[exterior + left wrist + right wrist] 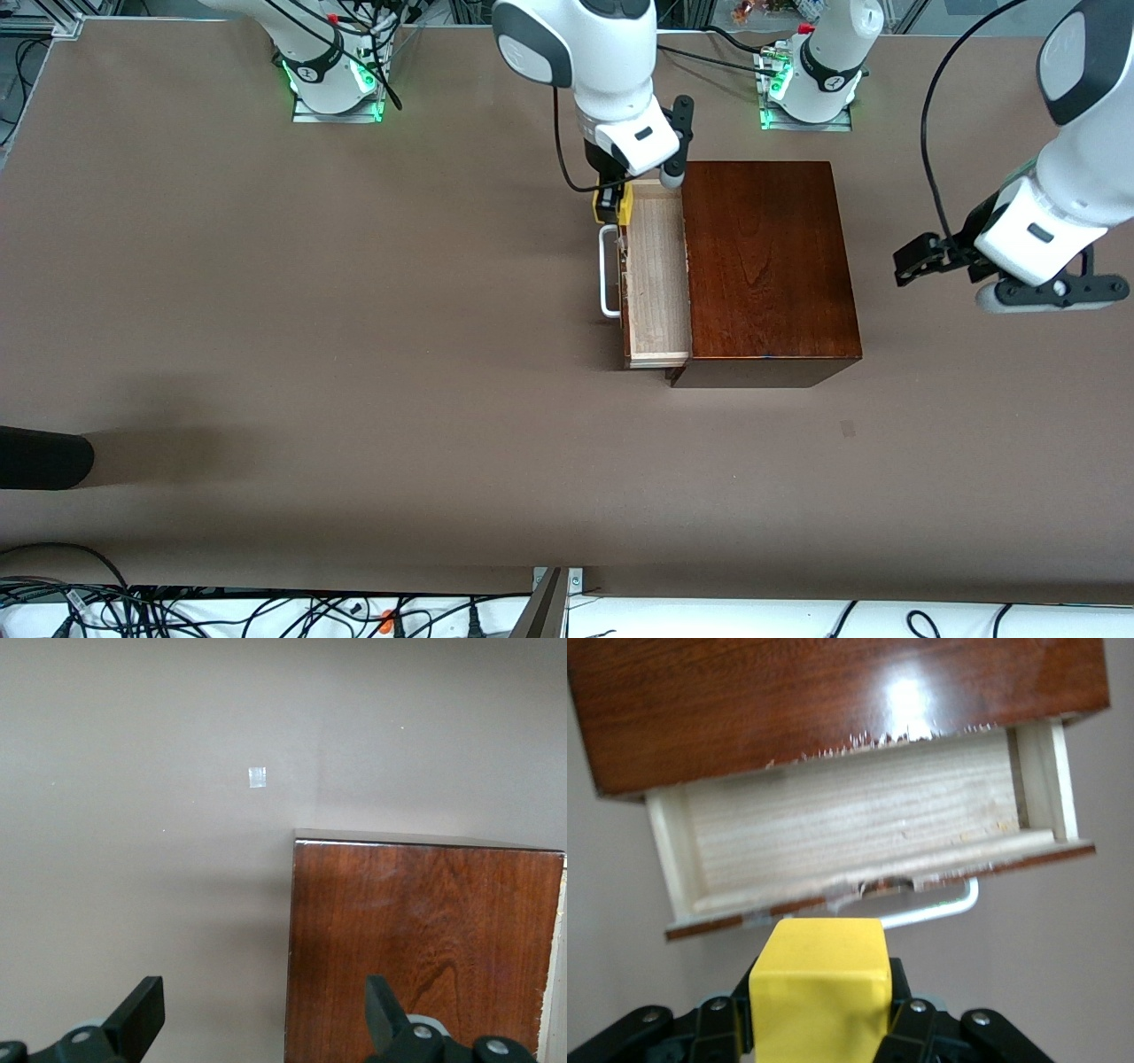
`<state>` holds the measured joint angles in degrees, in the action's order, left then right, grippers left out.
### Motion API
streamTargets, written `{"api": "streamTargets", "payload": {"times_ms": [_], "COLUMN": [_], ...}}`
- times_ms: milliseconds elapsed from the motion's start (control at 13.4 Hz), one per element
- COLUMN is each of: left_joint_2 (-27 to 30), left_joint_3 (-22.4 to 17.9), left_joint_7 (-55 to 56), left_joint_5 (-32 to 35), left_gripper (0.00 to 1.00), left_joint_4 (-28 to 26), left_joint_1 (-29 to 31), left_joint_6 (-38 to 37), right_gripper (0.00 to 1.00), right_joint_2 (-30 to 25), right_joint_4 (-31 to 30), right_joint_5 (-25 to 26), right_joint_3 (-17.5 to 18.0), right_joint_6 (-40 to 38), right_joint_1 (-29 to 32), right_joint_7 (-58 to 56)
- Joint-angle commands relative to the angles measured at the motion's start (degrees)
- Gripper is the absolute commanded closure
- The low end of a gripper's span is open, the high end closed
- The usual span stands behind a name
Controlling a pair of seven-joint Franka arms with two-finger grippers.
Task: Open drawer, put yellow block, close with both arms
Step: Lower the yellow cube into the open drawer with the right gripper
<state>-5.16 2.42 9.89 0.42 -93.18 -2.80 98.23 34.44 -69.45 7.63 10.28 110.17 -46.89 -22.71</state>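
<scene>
One yellow block (819,992) clamped in right pincer (611,202) above one open drawer (656,275); left pincer (257,1019) spread, empty.

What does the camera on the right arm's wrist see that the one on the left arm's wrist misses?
Only the right wrist view shows the yellow block clamped in the right gripper, the open drawer with its pale inside empty, and the white handle. Only the left wrist view shows the left gripper, open and holding nothing, and a small pale square on the table. Both show the wooden box.
</scene>
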Motion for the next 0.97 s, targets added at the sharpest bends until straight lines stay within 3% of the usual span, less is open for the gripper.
{"api": "streamTargets", "payload": {"times_ms": [0, 894], "left_joint_2": [4.28, 3.93], "left_joint_3": [-3.63, -3.82], "left_joint_7": [-3.72, -5.76], "left_joint_5": [0.11, 0.20], "left_gripper": [0.00, 0.00], "left_joint_4": [-5.42, -4.73], "left_joint_1": [-2.12, -1.78], "left_joint_6": [3.28, 0.65], "right_gripper": [0.87, 0.87], "right_joint_2": [7.02, 11.25], "right_joint_4": [4.06, 4.50], "right_joint_5": [1.68, 4.94], "right_joint_3": [-0.61, -0.88], "right_joint_6": [5.56, 7.95], "right_joint_1": [-1.89, -5.76], "right_joint_7": [-0.32, -3.21]}}
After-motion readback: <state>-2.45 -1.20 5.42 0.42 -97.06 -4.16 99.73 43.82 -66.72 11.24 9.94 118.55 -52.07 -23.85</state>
